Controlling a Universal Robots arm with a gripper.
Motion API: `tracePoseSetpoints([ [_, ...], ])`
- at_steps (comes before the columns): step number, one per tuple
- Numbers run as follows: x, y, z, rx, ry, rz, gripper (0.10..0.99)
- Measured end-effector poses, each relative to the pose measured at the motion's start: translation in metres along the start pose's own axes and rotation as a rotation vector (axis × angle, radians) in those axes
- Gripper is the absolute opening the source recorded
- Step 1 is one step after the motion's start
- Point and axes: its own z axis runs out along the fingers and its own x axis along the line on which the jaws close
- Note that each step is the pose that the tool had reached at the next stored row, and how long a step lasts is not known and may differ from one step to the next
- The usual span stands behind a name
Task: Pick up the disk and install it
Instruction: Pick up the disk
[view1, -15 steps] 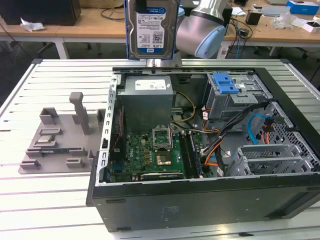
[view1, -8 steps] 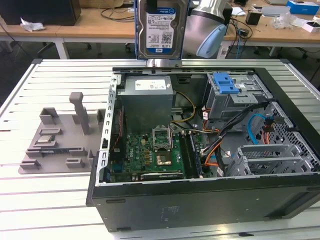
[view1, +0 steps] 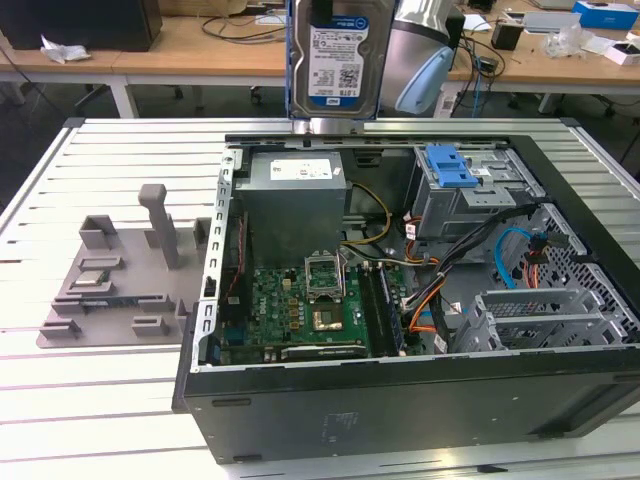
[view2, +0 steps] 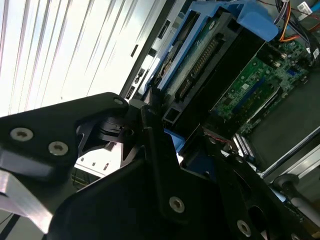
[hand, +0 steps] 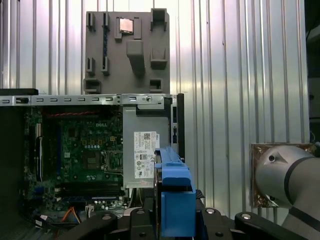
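While the gripper (hand: 175, 222) is clamped tight on the disk (view1: 330, 55), that one drive hangs upright, label facing out, above the back wall of the open computer case (view1: 400, 410). Black fingers (hand: 220, 225) squeeze its blue bracket from both sides. Inside the case, directly below the disk: one grey power-supply box (view1: 295, 190). Also inside are one green motherboard (view1: 300, 300) and one blue latch (view1: 450, 165). Just beside the case, on the exterior view's left, one grey fixture plate (view1: 120, 280) lies on the slatted table (view1: 100, 400).
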Motion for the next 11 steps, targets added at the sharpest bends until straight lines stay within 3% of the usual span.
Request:
tracePoseSetpoints([
  [2,0.0000,-0.0074,-0.0003,-0.001,0.0000,0.000,0.369],
  [4,0.0011,-0.0081,-0.0003,-0.001,-0.0001,0.000,0.369],
  [11,0.0259,-0.0087,-0.0009,-0.001,0.0001,0.000,0.369],
])
